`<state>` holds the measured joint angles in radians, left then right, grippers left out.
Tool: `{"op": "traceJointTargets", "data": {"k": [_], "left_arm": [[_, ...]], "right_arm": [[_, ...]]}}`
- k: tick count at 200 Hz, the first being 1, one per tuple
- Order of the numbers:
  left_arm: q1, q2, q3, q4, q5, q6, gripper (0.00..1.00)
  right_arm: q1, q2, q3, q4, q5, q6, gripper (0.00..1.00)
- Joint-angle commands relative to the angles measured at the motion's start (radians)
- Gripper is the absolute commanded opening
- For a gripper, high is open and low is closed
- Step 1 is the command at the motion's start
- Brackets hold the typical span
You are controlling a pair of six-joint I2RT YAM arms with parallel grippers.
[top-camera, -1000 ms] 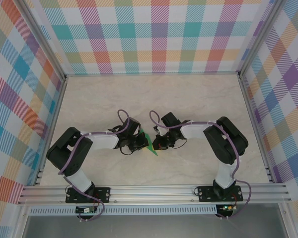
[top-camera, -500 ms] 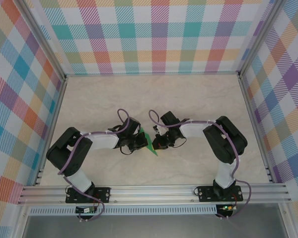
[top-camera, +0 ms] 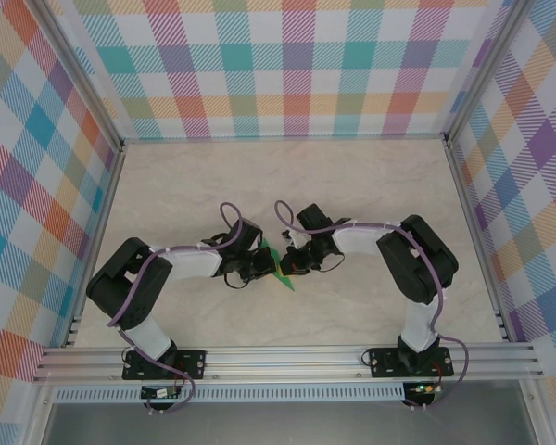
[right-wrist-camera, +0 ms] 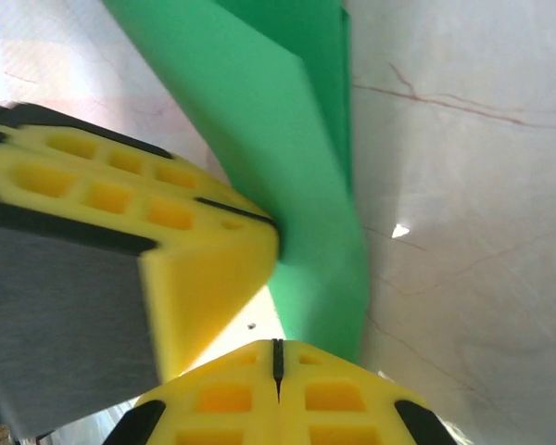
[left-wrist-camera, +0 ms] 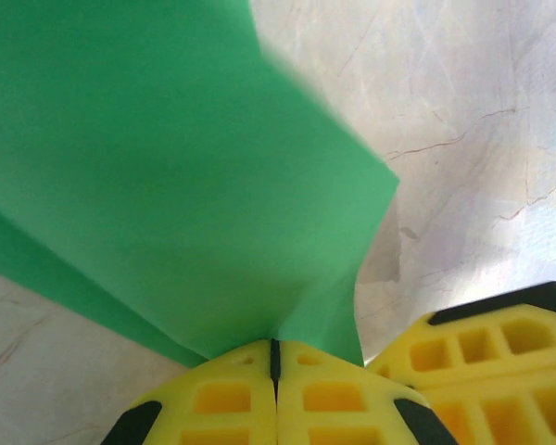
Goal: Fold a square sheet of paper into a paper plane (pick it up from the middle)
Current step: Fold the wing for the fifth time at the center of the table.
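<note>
Just toward 6 o'clock of the marbled table's middle in the top view, the thin bright green folded sheet of paper lies between the left gripper at its 9 o'clock and the right gripper at its 3 o'clock, both touching it. From the left wrist, the left gripper has its yellow jaws pressed together with no gap, pinching the paper at 6 o'clock, while the right gripper's yellow fingers stand at 4 o'clock. From the right wrist, the right gripper, shut, only presses against the paper at 6 o'clock, with the left gripper gripping it at 9 o'clock.
</note>
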<state>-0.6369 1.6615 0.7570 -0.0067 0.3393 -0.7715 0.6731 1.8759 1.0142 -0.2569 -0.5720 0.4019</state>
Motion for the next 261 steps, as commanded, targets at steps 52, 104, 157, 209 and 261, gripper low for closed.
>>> {"op": "traceJointTargets", "data": {"k": [52,104,157,209,261], "left_arm": [[0.075,-0.044,0.091,-0.061,0.032,0.207,0.06],[0.086,-0.022,0.068,-0.055,-0.01,0.221,0.06],[0.09,0.004,0.053,-0.057,-0.078,0.193,0.06],[0.095,0.007,0.04,-0.055,-0.107,0.18,0.06],[0.098,0.002,0.018,-0.044,-0.122,0.151,0.05]], "right_arm": [[0.002,0.056,-0.024,-0.095,0.093,-0.042,0.0],[0.003,0.071,-0.016,-0.102,0.095,-0.039,0.0],[0.002,0.077,-0.016,-0.106,0.095,-0.037,0.0],[0.002,0.083,-0.019,-0.109,0.098,-0.035,0.0],[0.003,0.091,-0.014,-0.114,0.104,-0.034,0.0]]}}
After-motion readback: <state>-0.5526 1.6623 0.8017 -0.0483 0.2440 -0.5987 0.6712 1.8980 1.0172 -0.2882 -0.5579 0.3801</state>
